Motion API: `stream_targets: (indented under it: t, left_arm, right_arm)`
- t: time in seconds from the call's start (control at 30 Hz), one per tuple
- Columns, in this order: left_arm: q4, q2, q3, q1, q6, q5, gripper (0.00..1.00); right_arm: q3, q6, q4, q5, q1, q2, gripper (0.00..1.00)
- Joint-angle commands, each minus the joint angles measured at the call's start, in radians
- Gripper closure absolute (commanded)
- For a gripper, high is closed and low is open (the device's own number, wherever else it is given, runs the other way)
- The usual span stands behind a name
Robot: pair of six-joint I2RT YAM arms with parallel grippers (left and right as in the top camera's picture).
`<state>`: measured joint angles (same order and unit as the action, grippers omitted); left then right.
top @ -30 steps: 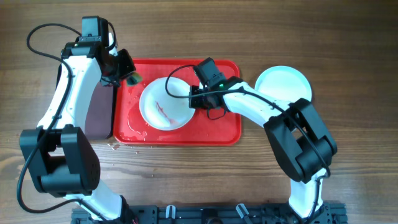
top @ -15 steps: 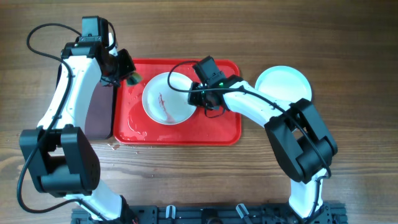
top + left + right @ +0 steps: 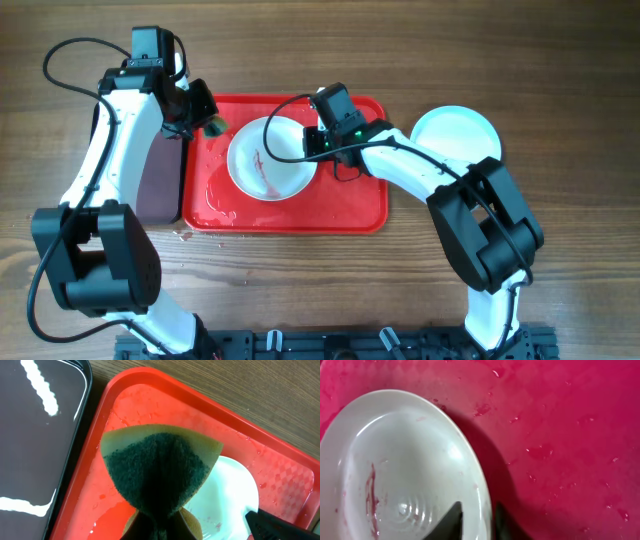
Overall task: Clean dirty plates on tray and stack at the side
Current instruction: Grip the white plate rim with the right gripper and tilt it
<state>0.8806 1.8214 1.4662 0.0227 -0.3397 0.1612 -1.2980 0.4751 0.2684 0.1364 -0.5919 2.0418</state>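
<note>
A white plate (image 3: 268, 160) with a dark red smear sits over the red tray (image 3: 350, 200). My right gripper (image 3: 316, 148) is closing on its right rim; the wrist view shows the rim between the fingers (image 3: 477, 517). My left gripper (image 3: 203, 118) is shut on a green-faced sponge (image 3: 160, 467), held above the tray's far left corner (image 3: 120, 405), just left of the plate (image 3: 232, 495). A pale mint-blue plate stack (image 3: 455, 135) lies on the table right of the tray.
A black tray (image 3: 160, 170) lies against the red tray's left side; it also shows in the left wrist view (image 3: 35, 435). Water drops and a wet film cover the red tray floor (image 3: 570, 435). A small spill lies on the wood at the tray's front left corner (image 3: 185, 235).
My right gripper has moved toward the tray's far edge, and the plate has shifted slightly and tilted. The left arm with the sponge has not moved.
</note>
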Motion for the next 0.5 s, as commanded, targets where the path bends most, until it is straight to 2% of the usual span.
stream_targets:
  t: [0.0, 0.13, 0.23, 0.47]
  left_arm:
    - [0.0, 0.008, 0.006, 0.002, -0.013, -0.003, 0.96]
    - [0.0, 0.008, 0.006, 0.002, -0.013, -0.003, 0.96]
    - [0.0, 0.008, 0.006, 0.002, -0.013, -0.003, 0.96]
    - [0.0, 0.008, 0.006, 0.002, -0.013, -0.003, 0.96]
  right_arm:
    - [0.002, 0.032, 0.021, -0.018, 0.002, -0.002, 0.86]
    - [0.002, 0.107, 0.055, -0.019, 0.002, -0.002, 0.96]
    - [0.002, 0.237, 0.115, -0.048, 0.002, -0.002, 0.96]
    - [0.002, 0.364, 0.18, -0.034, 0.002, -0.002, 0.96]
